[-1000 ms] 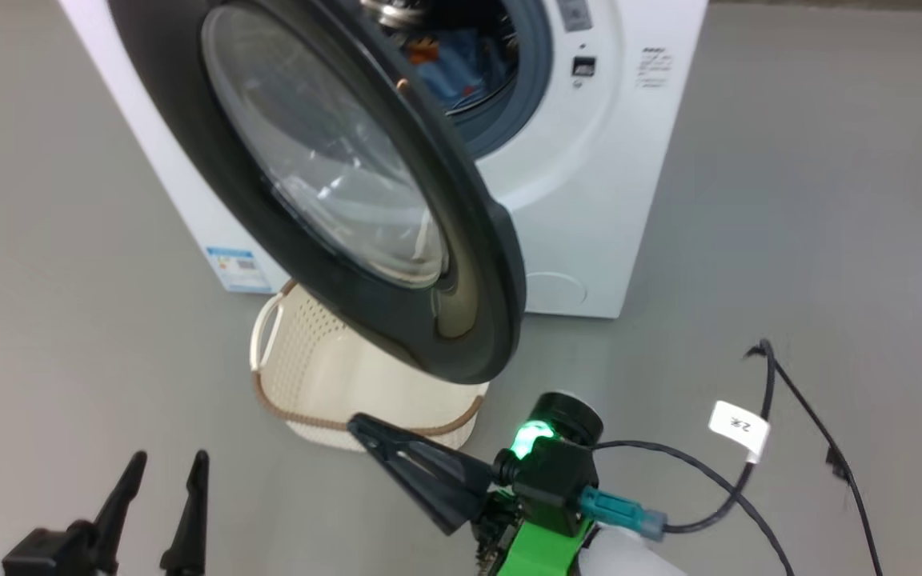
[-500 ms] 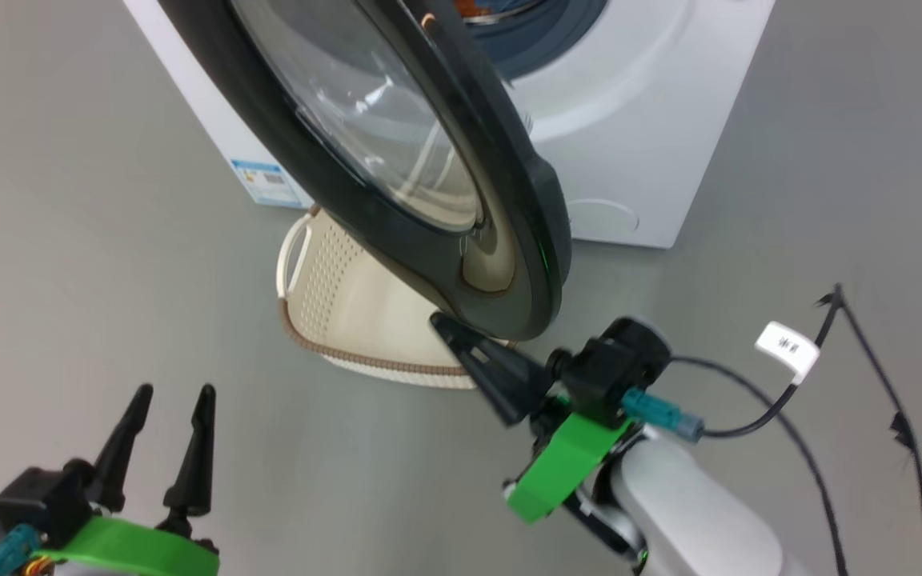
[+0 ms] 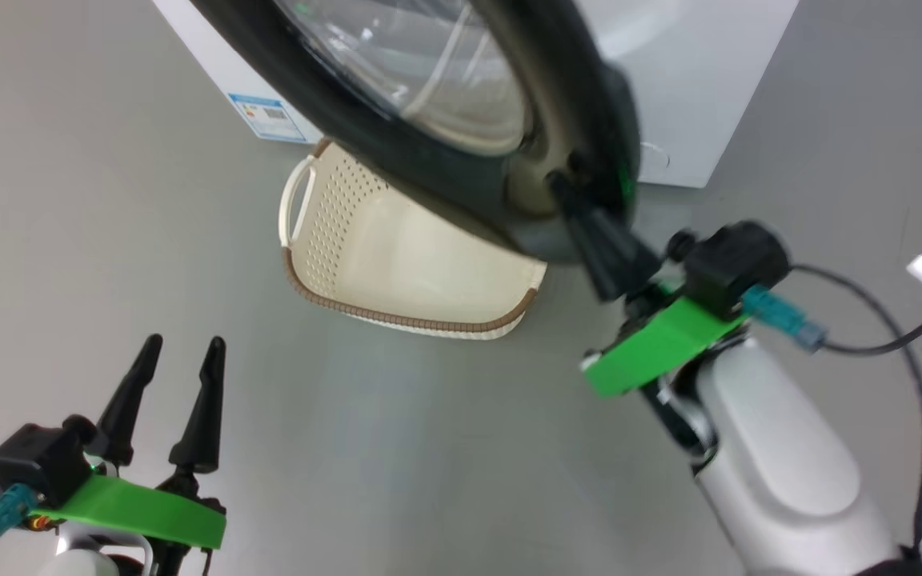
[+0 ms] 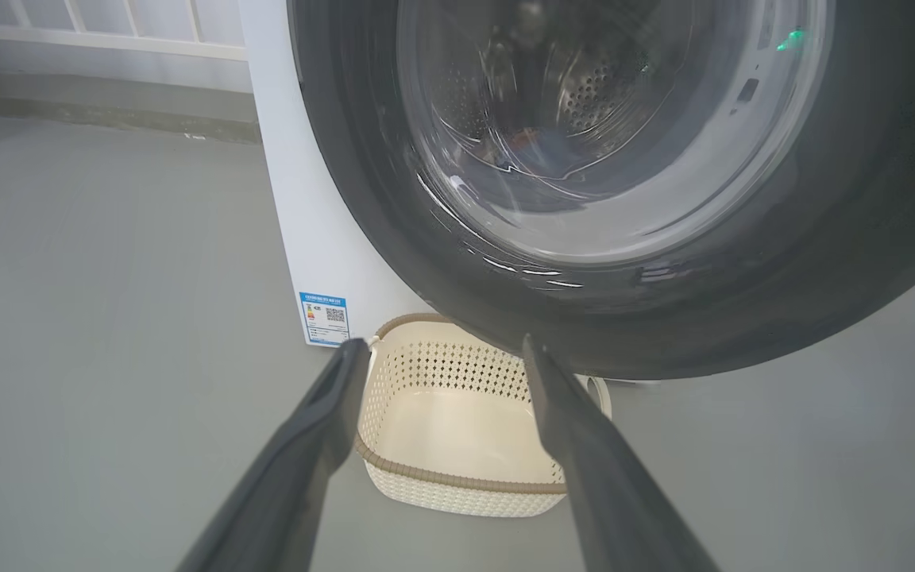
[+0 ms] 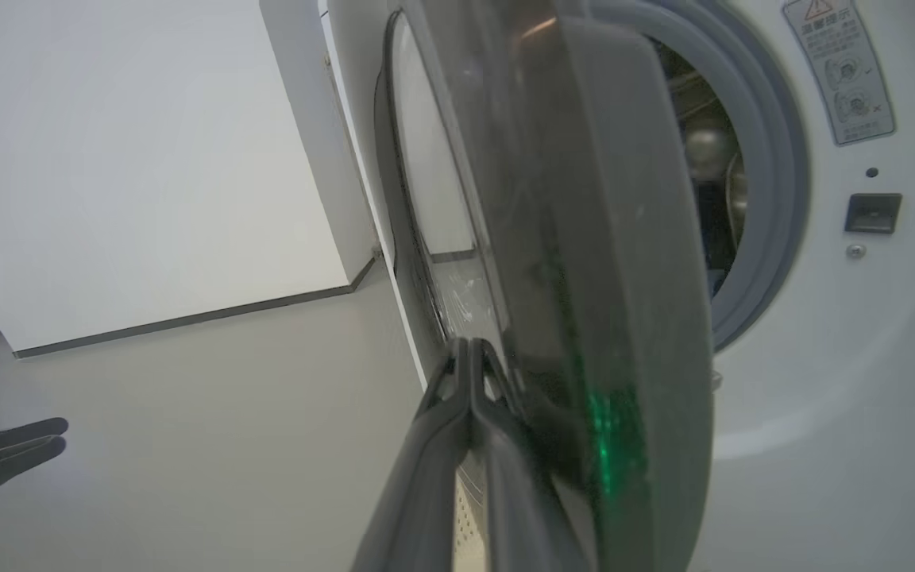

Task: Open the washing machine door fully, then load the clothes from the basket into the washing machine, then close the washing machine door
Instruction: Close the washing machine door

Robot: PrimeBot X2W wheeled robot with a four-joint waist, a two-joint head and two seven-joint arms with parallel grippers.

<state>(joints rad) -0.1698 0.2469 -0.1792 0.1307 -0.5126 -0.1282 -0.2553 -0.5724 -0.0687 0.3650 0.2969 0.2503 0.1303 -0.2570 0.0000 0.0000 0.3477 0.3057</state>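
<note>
Grey floor (image 3: 69, 200): our left gripper (image 3: 185, 342) hangs wide open; the basket (image 3: 397, 320) sits empty beneath the half-open washing machine door (image 3: 445, 200). Our right gripper (image 3: 569, 188), pinched closed, rests against the door's outer face; we should push steadily until it latches.

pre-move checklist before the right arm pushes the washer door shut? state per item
1. basket emptied: ok, bare bottom in the left wrist view.
2. clothes inside the washing machine: ok, blue and orange fabric seen through the washing machine door glass.
3. nothing draped over the gasket: cannot tell, the door hides most of it.
4. right gripper shut, tips at the door's outer side: ok.
5. left gripper open, apart from door and basket: ok.
6. door latched: not ok, ajar, opening visible past its edge.
</note>
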